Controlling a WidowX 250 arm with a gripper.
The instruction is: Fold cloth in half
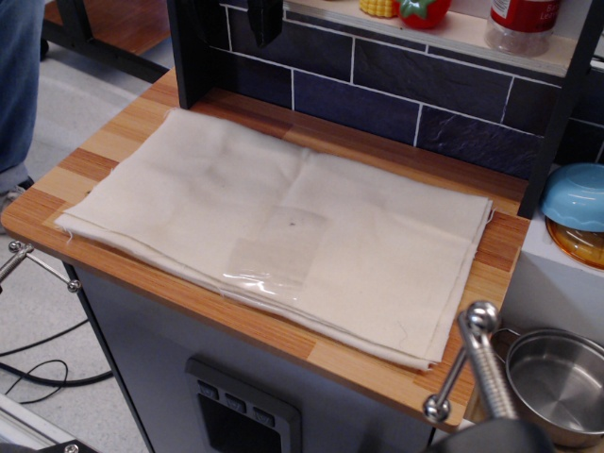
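Observation:
The cream cloth (283, 226) lies flat on the wooden counter (123, 132) and covers most of it. It is layered, with stacked edges showing along the front and right sides. A faint crease runs across its middle. A clear shiny tape-like patch (274, 257) sits near its front centre. My gripper (264, 21) is a dark shape hanging at the top edge, above the cloth's far left corner and apart from it. Its jaws are mostly cut off by the frame.
A black post (193, 52) stands at the back left and a dark tiled wall (396, 85) behind. A blue bowl (576, 193) and a steel pot (557, 382) sit at the right. A metal handle (477, 363) rises at the front right. A person's leg (19, 85) is at the left.

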